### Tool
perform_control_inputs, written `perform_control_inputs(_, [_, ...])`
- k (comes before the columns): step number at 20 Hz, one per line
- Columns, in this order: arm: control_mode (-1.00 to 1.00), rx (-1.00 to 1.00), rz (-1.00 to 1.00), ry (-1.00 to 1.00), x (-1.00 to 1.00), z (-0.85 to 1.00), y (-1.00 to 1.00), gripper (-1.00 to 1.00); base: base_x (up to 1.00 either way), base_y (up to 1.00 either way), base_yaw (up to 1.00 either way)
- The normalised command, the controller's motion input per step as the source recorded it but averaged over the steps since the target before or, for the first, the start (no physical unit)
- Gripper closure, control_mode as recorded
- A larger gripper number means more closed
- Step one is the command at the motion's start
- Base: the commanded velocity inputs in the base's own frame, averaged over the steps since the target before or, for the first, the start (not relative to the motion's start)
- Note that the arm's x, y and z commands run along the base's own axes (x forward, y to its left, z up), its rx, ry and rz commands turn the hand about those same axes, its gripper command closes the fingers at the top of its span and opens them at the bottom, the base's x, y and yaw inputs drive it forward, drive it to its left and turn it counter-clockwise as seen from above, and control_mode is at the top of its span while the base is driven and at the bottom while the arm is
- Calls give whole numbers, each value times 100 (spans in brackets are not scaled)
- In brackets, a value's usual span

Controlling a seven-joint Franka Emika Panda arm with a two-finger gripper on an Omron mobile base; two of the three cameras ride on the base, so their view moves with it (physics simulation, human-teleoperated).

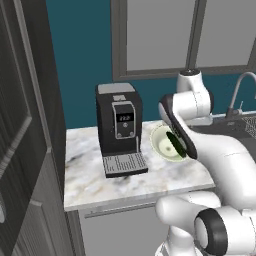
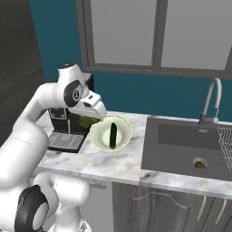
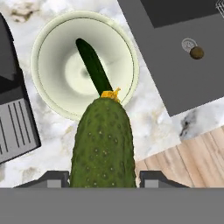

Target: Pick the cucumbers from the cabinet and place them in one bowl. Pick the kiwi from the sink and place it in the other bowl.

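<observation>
- Marble-patterned tabletop (image 1: 100, 185), pale with grey and tan veins, carries what you are working over; its surface looks smooth and flat.
- You have a bumpy, dark green cucumber (image 3: 103, 144) clamped between the jaws of the gripper (image 3: 103, 178); its skin is pebbled, and a small yellow stub caps the far end.
- Your gripper hangs above the near rim of the cream bowl (image 3: 52, 39), with the held cucumber pointing down towards it.
- You can see a second cucumber (image 3: 94, 65) lying inside that bowl; it is slimmer-looking and smooth, and runs from the rim side down across the middle. In the right base view it lies lengthwise in the bowl (image 2: 123, 131).
- That bowl is round and shallow, with a pale yellowish rim and a lighter inside.
- Just beside the bowl stands a boxy black coffee machine (image 1: 118, 127) with a grey top, a small display and a ribbed grey drip tray at its foot.
- On the bowl's other side you have the sink (image 2: 181, 149), a dark grey rectangular basin sunk into the tabletop, with a curved chrome tap (image 2: 210, 102) behind it.
- A small round brown kiwi (image 3: 197, 53) sits in the sink next to the drain.
- Grey wood-grain cabinet (image 1: 22, 150) with a panelled door stands at the tabletop's far left.
</observation>
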Motion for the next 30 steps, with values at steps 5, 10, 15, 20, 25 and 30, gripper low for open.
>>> perform_control_inputs(5, [-100,0,15,2,51,-44,-18,100,0,0,0])
perform_control_inputs(10, [-100,2,12,0,42,-39,-4,100,0,0,0])
perform_control_inputs(15, [-100,7,7,7,43,-40,0,100,0,0,0])
perform_control_inputs(20, [-100,2,5,2,53,-28,0,100,0,0,0])
perform_control_inputs(25, [-100,0,4,0,56,-25,0,100,0,0,0])
perform_control_inputs(30, [-100,0,4,0,55,-29,0,100,0,0,0])
